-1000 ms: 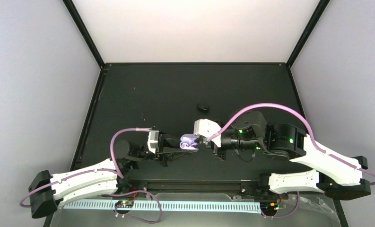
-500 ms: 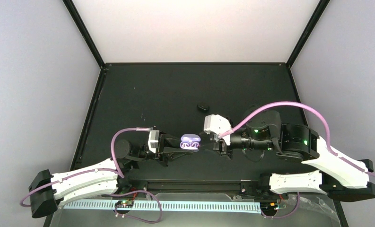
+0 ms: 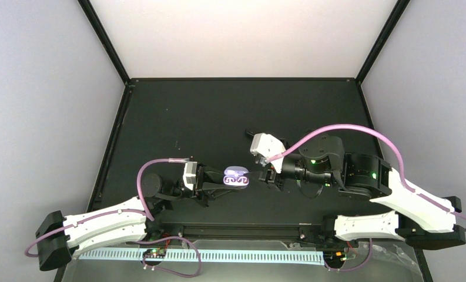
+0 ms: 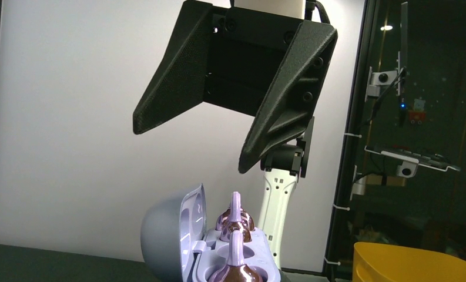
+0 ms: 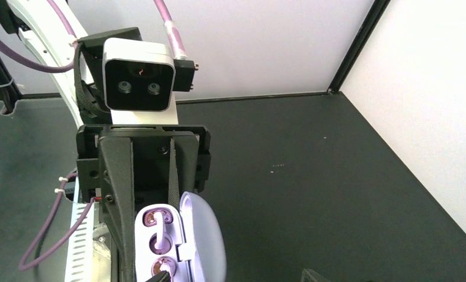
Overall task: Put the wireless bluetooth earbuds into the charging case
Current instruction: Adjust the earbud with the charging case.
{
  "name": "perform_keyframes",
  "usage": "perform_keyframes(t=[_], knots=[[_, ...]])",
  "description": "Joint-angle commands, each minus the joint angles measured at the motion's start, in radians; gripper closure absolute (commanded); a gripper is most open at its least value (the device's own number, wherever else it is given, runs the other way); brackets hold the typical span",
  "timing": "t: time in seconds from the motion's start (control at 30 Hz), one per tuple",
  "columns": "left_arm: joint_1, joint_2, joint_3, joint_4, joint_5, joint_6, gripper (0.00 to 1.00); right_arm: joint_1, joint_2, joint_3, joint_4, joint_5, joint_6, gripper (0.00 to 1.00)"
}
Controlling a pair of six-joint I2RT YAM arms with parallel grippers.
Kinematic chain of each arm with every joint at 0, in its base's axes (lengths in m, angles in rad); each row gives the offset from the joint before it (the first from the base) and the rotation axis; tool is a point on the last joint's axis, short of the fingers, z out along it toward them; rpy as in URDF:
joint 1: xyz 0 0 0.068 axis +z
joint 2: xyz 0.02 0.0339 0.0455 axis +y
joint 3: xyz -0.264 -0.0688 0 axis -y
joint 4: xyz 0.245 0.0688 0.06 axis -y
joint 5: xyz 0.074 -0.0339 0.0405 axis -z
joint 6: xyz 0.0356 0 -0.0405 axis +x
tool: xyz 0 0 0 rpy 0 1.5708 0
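Left claw tight around the open charging case, right claw agape and empty just beside it.

The charging case in the left arm's black jaws is pale lavender, its earbuds lilac with brownish bodies. Beyond the jaws the table is matte black. Cables are purple and arm links white.

Surface: matte black, black-edged. Walls: plain white panels, black corner posts. Beyond: dim room, yellow bin, shelf with equipment.
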Motion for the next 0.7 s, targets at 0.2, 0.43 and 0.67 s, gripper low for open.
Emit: perform_keyframes(t=[0.2,0.43,0.67], knots=[[-0.004,-0.004,0.043,0.042,0.021,-0.008,0.98,0.008,0.022,-0.007,-0.004,0.048,0.011,0.43],[-0.004,-0.010,0.048,0.040,0.019,-0.008,0.99,0.008,0.041,-0.006,-0.032,0.019,0.008,0.43],[-0.004,-0.014,0.050,0.038,0.015,-0.008,0.98,0.007,0.047,-0.012,-0.048,-0.001,0.006,0.43]])
